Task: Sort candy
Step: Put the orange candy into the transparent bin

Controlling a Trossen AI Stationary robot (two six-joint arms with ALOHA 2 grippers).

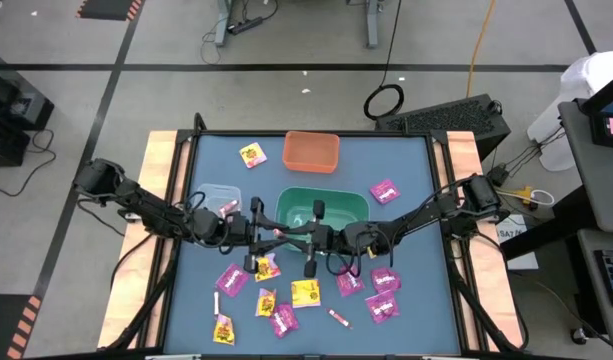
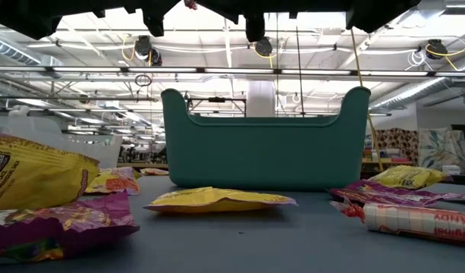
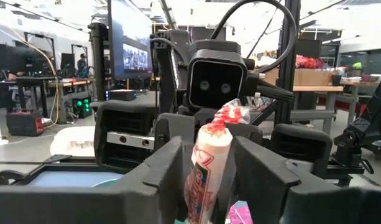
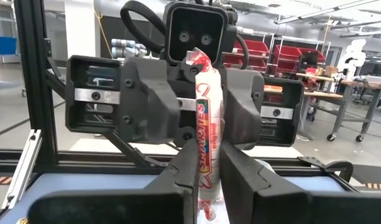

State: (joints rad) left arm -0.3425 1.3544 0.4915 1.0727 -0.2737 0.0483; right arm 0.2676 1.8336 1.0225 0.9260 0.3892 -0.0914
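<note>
My right gripper and left gripper, facing each other, are above the teal plastic bin; the right clamps one thin pink-white wrapped candy stick and the left is closing around it.

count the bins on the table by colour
green bin: 1
orange bin: 1
clear bin: 1
total: 3
</note>
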